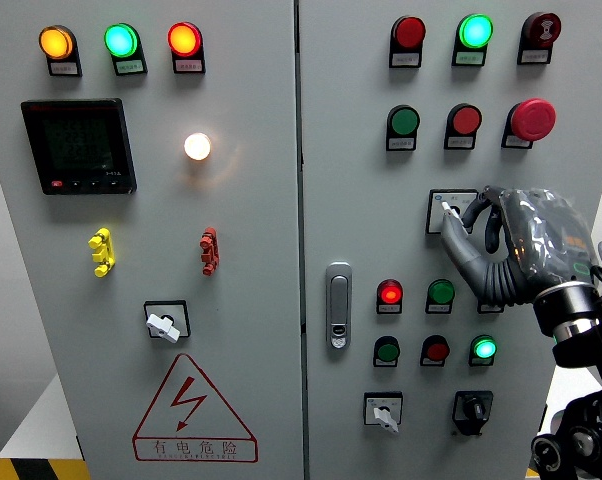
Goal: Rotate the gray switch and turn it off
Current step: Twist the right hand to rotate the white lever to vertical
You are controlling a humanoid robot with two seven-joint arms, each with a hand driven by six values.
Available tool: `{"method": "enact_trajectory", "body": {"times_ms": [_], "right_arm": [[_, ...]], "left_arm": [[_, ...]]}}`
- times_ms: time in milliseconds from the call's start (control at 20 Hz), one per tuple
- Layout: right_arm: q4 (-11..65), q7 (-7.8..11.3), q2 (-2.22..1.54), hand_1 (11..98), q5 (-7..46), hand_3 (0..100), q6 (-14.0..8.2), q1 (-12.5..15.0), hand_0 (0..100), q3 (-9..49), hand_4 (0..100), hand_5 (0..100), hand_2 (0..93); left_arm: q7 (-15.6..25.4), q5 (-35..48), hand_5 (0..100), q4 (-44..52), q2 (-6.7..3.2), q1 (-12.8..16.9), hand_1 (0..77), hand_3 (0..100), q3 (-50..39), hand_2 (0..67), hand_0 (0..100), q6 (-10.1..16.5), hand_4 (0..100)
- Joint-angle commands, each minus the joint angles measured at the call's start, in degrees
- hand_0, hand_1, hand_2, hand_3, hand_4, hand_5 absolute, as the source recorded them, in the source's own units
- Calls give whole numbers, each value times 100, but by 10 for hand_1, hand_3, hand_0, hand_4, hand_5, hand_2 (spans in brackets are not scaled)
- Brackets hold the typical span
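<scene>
The gray switch (449, 210), mounted mid-right on the cabinet door (351, 180), is seen grasped by the fingers of the right hand (481, 225); its knob is largely hidden, so the turn is judged unfinished.

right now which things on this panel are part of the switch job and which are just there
Part of the job:
- gray switch, upper right door, on its square plate
- right hand, fingers curled on that switch

Just there:
- lit white lamp
- red mushroom button
- door handle
- black display
- other gray rotary switches
- warning triangle
</scene>
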State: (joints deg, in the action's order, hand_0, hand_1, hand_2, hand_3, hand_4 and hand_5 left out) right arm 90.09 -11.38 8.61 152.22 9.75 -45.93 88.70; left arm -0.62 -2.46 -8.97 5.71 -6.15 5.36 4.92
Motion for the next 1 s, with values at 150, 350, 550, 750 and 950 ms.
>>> {"method": "enact_trajectory", "body": {"times_ms": [150, 350, 550, 750, 950], "right_arm": [[-18, -49, -8, 333, 1, 909, 0, -48, 728, -55, 1000, 980, 698], [-18, -75, -8, 334, 1, 910, 0, -48, 754, -72, 1000, 984, 712], [-18, -75, -8, 332, 1, 909, 0, -48, 770, -72, 1000, 983, 717], [-18, -84, -8, 333, 1, 910, -8, -39, 780, -72, 1000, 986, 760], [-18, -75, -8, 325, 1, 925, -35, -39, 794, -81, 1000, 988, 786]], "left_arm": [[0, 0, 122, 0, 0, 0, 0, 222, 0, 123, 336, 0, 119], [0, 0, 122, 0, 0, 0, 0, 222, 0, 123, 336, 0, 119], [0, 0, 122, 0, 0, 0, 0, 223, 0, 123, 336, 0, 119], [0, 0, 122, 0, 0, 0, 0, 223, 0, 123, 336, 0, 119], [0, 0, 122, 0, 0, 0, 0, 222, 0, 123, 336, 0, 119]]}}
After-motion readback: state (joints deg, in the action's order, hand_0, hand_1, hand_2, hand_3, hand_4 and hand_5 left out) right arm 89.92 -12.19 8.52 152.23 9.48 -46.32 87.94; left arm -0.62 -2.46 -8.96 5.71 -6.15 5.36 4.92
